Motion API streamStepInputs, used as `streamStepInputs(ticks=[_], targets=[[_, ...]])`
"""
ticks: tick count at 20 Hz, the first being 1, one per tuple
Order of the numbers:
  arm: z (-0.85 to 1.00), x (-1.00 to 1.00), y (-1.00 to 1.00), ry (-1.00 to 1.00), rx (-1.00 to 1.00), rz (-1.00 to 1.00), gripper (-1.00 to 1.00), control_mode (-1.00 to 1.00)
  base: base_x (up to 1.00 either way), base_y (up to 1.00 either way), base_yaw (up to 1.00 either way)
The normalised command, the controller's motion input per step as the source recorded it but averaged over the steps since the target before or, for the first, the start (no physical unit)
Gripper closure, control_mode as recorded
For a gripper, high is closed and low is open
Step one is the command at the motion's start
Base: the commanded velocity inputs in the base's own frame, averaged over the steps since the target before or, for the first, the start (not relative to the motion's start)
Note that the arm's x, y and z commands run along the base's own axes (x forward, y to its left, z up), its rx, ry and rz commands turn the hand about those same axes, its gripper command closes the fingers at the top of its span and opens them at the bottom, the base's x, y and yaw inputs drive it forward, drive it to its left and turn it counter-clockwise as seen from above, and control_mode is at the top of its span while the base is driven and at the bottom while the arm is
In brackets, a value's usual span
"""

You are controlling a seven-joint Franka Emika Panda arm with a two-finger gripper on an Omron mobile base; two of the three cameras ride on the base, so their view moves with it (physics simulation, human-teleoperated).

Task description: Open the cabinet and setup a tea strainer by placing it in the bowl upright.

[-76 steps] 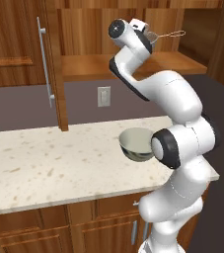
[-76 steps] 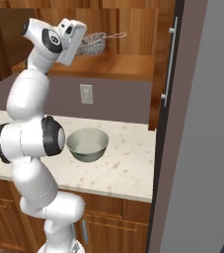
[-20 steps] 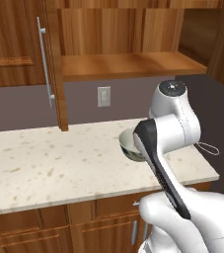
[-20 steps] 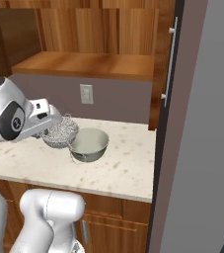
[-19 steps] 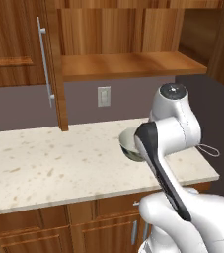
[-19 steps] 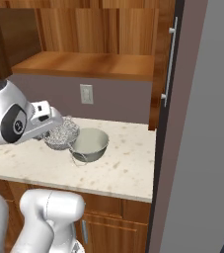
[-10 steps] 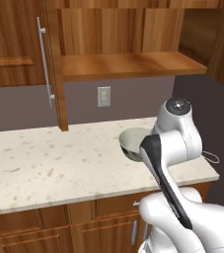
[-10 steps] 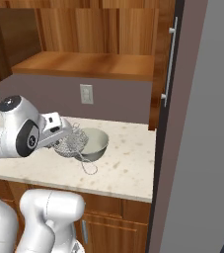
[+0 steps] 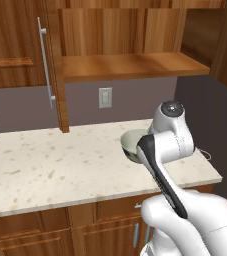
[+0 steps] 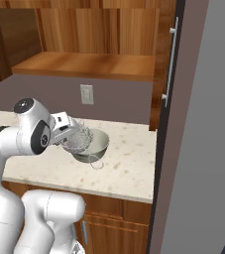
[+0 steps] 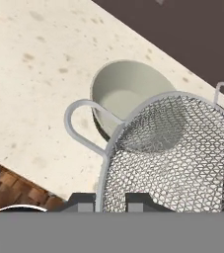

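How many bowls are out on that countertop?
1: the bowl sits on the speckled countertop below the open cabinet, partly behind the tea strainer.

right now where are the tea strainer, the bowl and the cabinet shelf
tea strainer [image 11: 182,163], hand view, on its mesh wall
bowl [image 11: 128,89], hand view, on its pale inside
cabinet shelf [image 10: 84,64], right base view, on its bare top surface
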Motion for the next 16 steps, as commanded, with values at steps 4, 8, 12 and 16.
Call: streamStepInputs(ticks=[4, 8, 12, 16], targets=[[-0.16, 0.62, 0.00, 0.09, 0.00, 0.00, 1.00, -1.00, 0.00, 0.00, 0.00], [-0.51, 0.60, 0.03, 0.15, -0.03, 0.00, 1.00, -1.00, 0.00, 0.00, 0.00], [-0.42, 0.58, 0.11, 0.11, -0.04, 0.00, 1.00, -1.00, 0.00, 0.00, 0.00], [-0.22, 0.60, 0.09, 0.04, -0.03, 0.00, 1.00, -1.00, 0.00, 0.00, 0.00]])
